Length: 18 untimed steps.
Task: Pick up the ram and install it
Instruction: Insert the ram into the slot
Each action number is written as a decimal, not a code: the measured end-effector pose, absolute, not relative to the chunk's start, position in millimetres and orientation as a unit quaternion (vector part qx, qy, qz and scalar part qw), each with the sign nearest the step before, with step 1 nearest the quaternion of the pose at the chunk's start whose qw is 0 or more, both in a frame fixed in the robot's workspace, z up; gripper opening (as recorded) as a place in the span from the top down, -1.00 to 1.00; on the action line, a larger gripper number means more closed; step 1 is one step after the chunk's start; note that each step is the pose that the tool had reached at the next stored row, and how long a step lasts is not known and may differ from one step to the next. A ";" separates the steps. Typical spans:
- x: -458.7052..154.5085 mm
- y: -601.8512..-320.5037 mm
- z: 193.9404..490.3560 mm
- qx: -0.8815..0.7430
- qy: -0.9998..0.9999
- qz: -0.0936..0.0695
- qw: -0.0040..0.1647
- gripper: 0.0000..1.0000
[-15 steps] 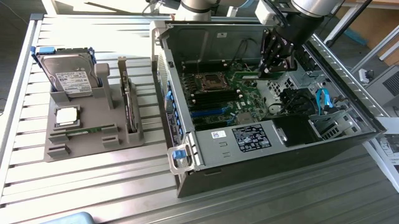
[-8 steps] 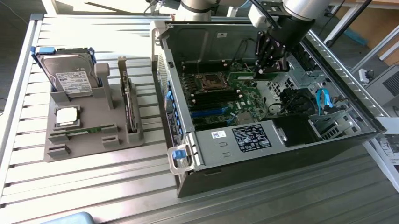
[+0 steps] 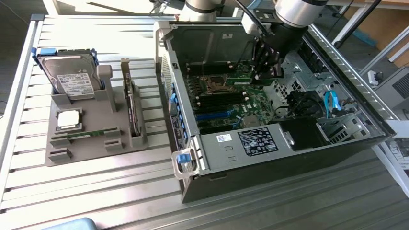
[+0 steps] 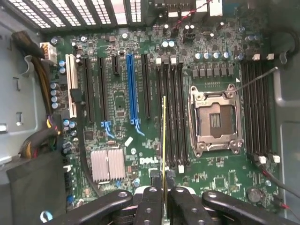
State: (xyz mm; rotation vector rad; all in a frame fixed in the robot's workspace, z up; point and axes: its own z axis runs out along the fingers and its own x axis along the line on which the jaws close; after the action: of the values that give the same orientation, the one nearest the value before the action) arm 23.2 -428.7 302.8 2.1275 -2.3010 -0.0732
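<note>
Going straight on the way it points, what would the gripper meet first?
Probably the black memory slots beside the CPU socket: the ram held in the gripper leads, edge toward them. Which slot is unclear.

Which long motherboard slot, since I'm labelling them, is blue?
The single blue slot, flanked by black ones; the white slot aside, every other is black.
</note>
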 end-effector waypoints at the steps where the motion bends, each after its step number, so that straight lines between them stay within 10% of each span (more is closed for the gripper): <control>1: 22.7 -428.4 301.0 0.679 -0.734 -0.023 0.004 0.73; 18: 1.7 -427.5 272.4 0.679 -0.734 -0.022 0.005 0.73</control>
State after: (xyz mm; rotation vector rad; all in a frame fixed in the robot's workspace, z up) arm 1.7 -427.5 272.4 2.1269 -2.2986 -0.0698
